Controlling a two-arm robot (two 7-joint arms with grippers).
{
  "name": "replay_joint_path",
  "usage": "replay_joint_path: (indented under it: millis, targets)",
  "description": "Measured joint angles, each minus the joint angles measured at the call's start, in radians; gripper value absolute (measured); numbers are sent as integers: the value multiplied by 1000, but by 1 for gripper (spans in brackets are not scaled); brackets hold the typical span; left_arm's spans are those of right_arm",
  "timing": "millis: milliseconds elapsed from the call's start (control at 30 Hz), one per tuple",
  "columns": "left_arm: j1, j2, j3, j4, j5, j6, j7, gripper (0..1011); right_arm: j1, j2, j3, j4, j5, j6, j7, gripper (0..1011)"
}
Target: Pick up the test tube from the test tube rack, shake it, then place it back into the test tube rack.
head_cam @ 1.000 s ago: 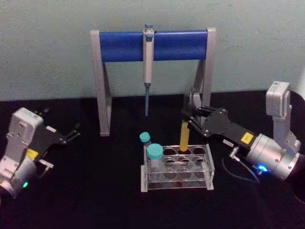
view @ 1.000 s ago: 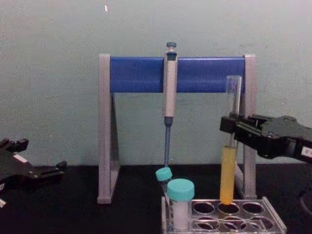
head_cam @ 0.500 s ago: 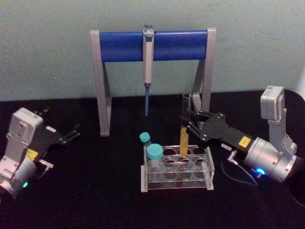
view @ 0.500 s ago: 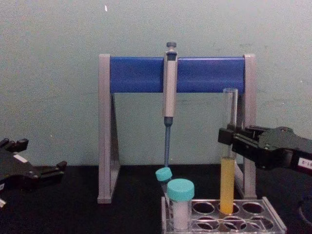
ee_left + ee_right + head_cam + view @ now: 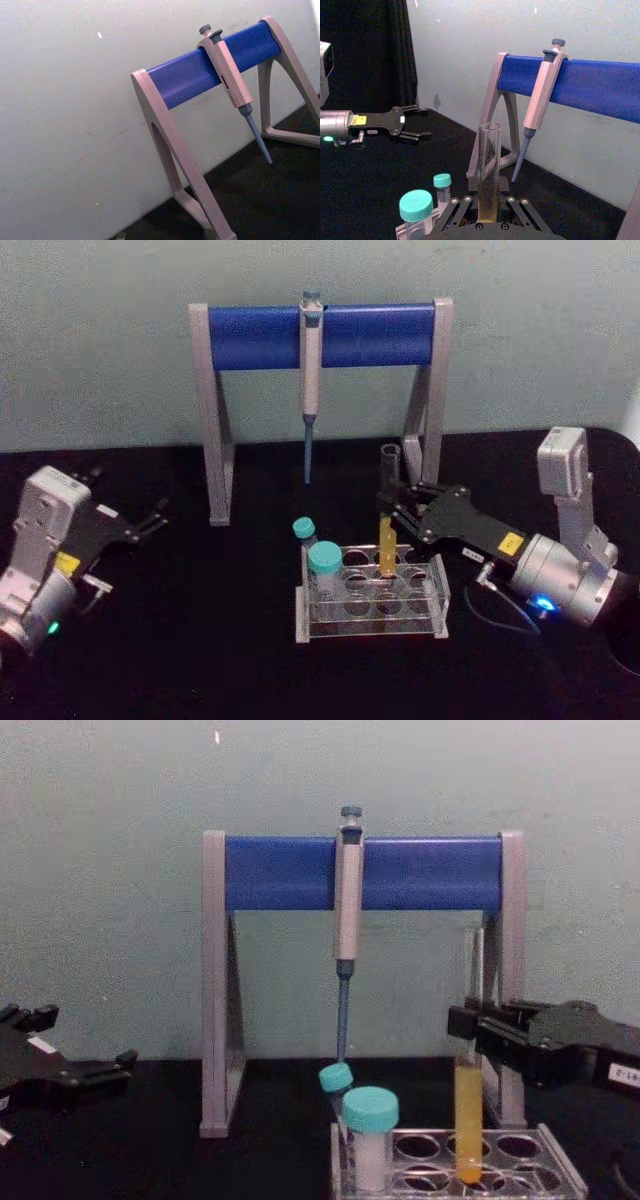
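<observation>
The test tube (image 5: 388, 502) stands upright with its lower end down in a hole of the test tube rack (image 5: 372, 624), towards the rack's far side and in the second column from the right. Yellow liquid fills the lower part of the tube, and the open mouth rises well above the rack's top. The right gripper (image 5: 466, 1020) reaches in from the right, its jaws pinching the tube on the clear glass just above the liquid. From the right wrist the dark fingers (image 5: 461, 206) show close on either side of the tube.

On the rack's left side stand two teal-capped vials: a large vial (image 5: 324, 568) nearer and a small vial (image 5: 304, 534) behind it, the small one leaning a little to the left.

Behind the rack, near the wall, is the pipette stand (image 5: 255, 337) with its blue crossbar, and a pipette (image 5: 311, 360) hangs from the bar, tip down.

The left gripper (image 5: 152, 519) is held still far to the left, a little above the black table (image 5: 200, 640), well apart from the rack, its jaws spread with nothing between them.
</observation>
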Motion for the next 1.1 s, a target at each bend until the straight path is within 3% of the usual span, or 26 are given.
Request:
replay_joint_path:
  millis: [1100]
  targets:
    - [0, 0, 0, 0, 0, 0, 0, 1001, 21, -6, -27, 46, -16, 31, 14, 228]
